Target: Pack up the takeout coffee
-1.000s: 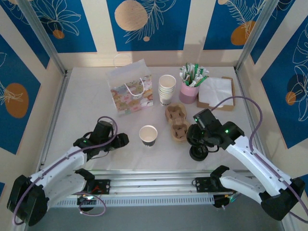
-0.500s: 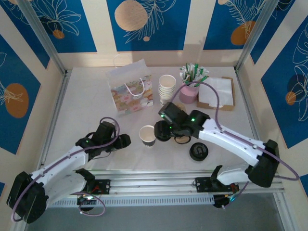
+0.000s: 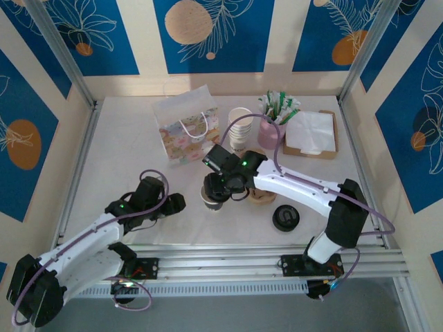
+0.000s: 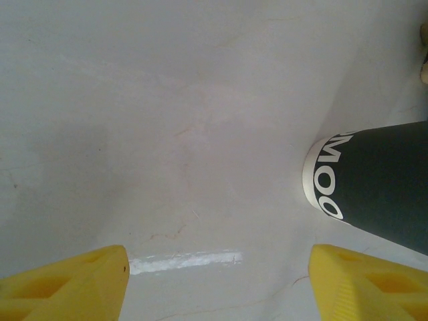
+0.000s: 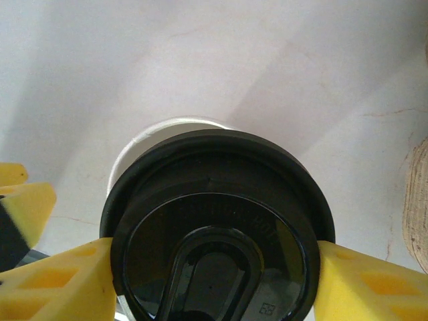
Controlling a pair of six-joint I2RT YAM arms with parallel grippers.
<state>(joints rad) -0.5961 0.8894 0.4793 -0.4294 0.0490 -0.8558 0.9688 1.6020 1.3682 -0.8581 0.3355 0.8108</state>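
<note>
Presently, the right end effector (image 5: pixel 214 277) is clamped on a black lid (image 5: pixel 214 200) with the cup (image 5: pixel 144 137) just beneath it, and the left end effector (image 4: pixel 217 281) stands apart beside that cup; lidding appears unfinished, packing into the gift bag (image 3: pixel 185 131) outstanding.

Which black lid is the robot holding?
The round black plastic lid in the right gripper, above the cream paper cup; the other black lid lies on the table.
</note>
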